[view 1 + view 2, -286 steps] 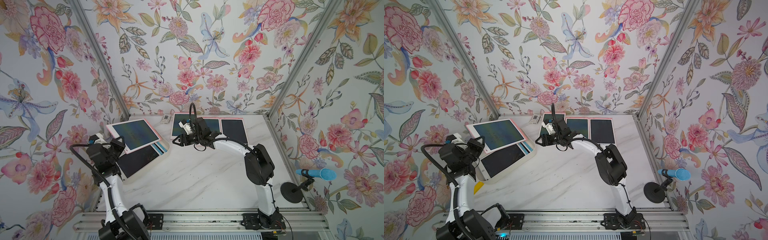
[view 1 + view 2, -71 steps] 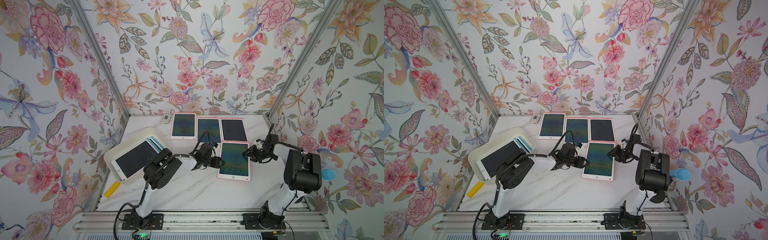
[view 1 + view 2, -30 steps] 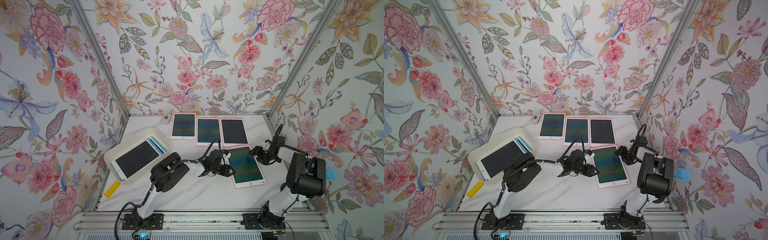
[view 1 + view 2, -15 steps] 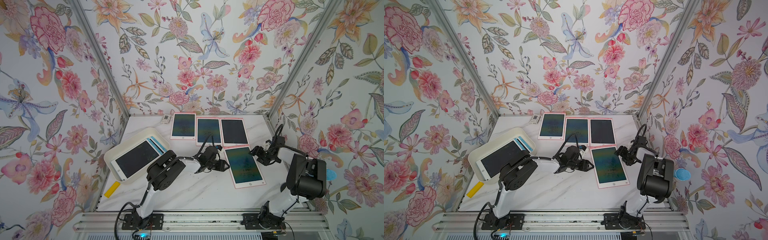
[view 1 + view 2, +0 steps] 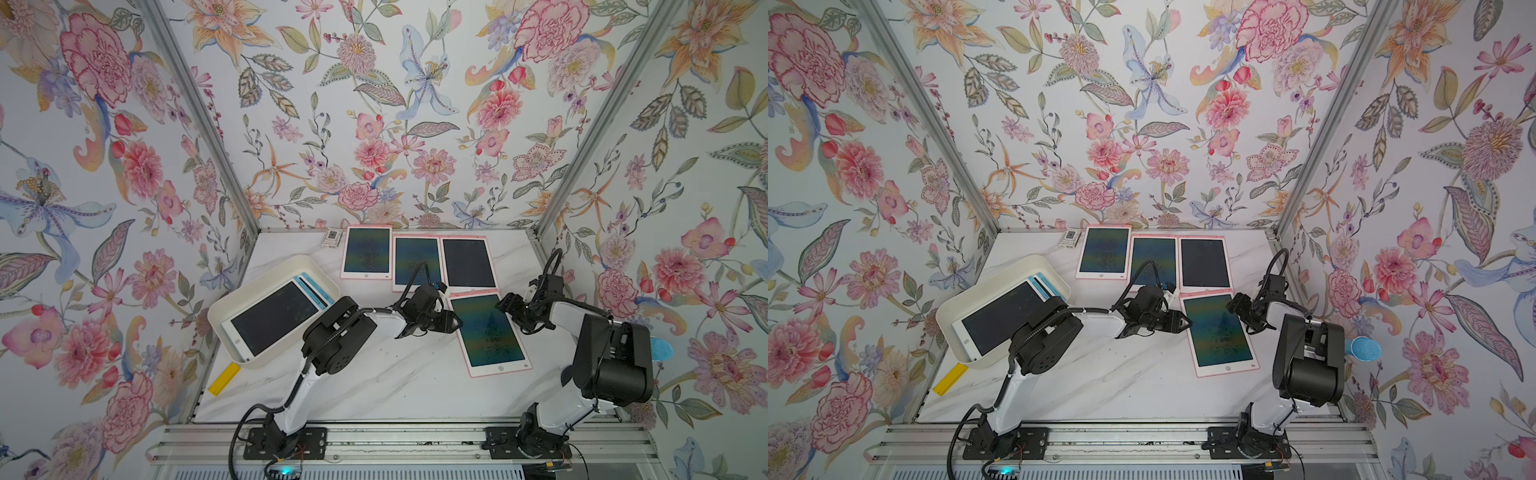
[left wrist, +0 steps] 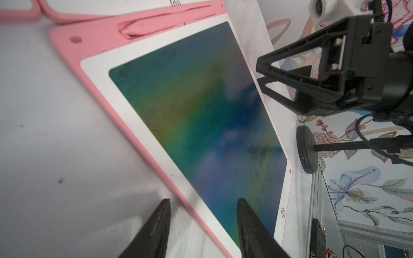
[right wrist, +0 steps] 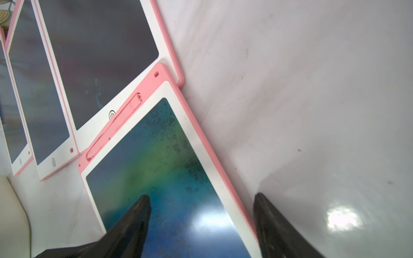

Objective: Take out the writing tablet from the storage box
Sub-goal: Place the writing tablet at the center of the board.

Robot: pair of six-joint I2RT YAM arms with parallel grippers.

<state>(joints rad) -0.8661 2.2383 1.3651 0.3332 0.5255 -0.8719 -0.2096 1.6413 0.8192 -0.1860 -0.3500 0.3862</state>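
While my left pincer [image 5: 453, 323] and right pincer [image 5: 506, 302] gaped empty over opposite edges of the pink tablet [image 5: 489, 334], flat between them and clear of the box [image 5: 257, 277] behind my left, a nudge risked shoving it onto the dark tablet [image 5: 467, 262] beyond.

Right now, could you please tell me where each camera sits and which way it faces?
Both top views: overhead, looking down on the table and storage box; left arm, right arm show.
Left wrist: low over the pink writing tablet; left gripper's tips and right gripper show.
Right wrist: same tablet's opposite edge; right gripper's tips show.
Shared: that tablet.
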